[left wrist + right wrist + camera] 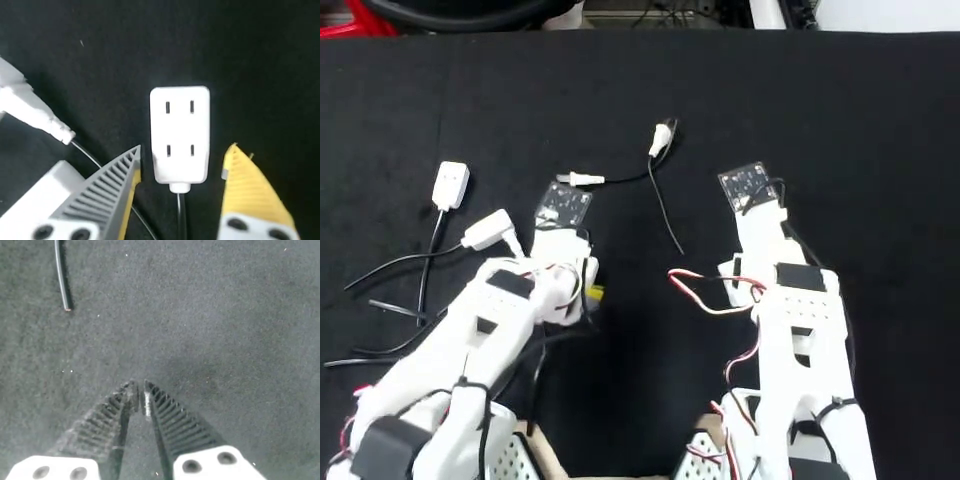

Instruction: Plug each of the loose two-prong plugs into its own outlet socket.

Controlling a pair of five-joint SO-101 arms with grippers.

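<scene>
A white outlet block point(180, 132) with two pairs of slots lies flat on the black cloth, its cable running back toward my left gripper point(182, 150). That gripper is open, with its grey and yellow fingers on either side of the block's cable end and not touching it. A white plug point(30, 110) lies beside it. In the high view another outlet block point(450, 185) sits at the left. Two small white plugs point(582, 180) point(662, 140) lie mid-table, each on its own black cable. My right gripper point(139, 387) is shut on nothing above bare cloth.
A white outlet block with a plug point(490, 230) in it and a black cable lies beside the left arm point(500, 310). Black cables trail off to the left edge. The loose cable end point(64, 290) lies ahead of the right gripper. Red and white wires point(705, 295) loop beside the right arm.
</scene>
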